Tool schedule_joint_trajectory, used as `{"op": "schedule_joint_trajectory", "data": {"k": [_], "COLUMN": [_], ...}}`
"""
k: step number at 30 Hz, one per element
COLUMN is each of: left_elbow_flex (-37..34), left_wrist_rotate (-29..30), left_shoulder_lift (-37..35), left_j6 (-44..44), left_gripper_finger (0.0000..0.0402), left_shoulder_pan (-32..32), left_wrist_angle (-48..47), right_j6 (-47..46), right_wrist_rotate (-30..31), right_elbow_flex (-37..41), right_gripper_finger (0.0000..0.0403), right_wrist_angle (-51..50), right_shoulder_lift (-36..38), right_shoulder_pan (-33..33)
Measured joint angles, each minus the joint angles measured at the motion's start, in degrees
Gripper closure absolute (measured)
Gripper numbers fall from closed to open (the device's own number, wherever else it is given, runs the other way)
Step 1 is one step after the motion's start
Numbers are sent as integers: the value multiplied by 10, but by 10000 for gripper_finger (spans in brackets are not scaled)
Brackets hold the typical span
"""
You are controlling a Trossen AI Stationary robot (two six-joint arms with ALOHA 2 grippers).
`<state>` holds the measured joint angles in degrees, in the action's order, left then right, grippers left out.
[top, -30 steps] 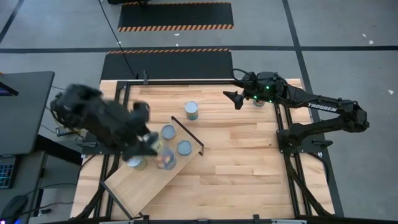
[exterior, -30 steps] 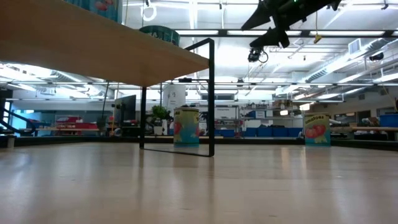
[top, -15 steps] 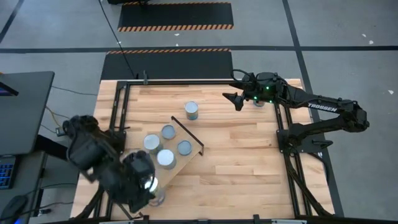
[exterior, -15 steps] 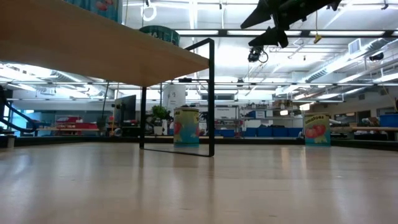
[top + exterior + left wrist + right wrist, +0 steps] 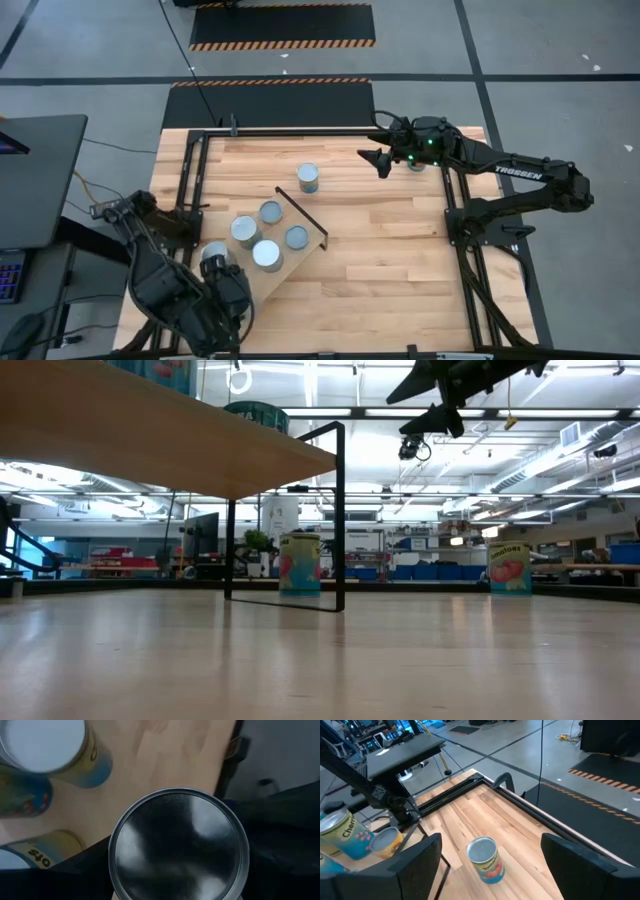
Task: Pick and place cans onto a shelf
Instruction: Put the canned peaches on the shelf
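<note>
- High view: left pincer low over the shelf, at a can; five cans on the board, one on the worktop.
- Low view: right pincer aloft.
- Left wrist view: closed around a can.
- Right wrist view: fingers spread wide, holding nothing.

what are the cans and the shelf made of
The cans look like metal: shiny silver tops, with what seems a printed paper or plastic label around the sides. The shelf looks like light, matte plywood, edged with a thin black frame, probably painted metal.
</note>
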<state>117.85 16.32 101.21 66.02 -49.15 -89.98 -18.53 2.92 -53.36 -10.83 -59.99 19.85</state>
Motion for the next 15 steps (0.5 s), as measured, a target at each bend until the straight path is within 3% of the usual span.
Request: {"op": "schedule_joint_trajectory", "data": {"k": [15], "left_elbow_flex": [-63], "left_wrist_rotate": [102], "left_shoulder_lift": [-3], "left_j6": [-71], "left_gripper_finger": [83], "left_shoulder_pan": [1], "left_wrist_angle": [0], "right_j6": [-57], "right_wrist_rotate": [-1], "right_elbow_flex": [0], "right_gripper_finger": [55], "right_wrist_angle": [0], "right_shoulder_lift": [0], "right_shoulder_pan": [-10]}}
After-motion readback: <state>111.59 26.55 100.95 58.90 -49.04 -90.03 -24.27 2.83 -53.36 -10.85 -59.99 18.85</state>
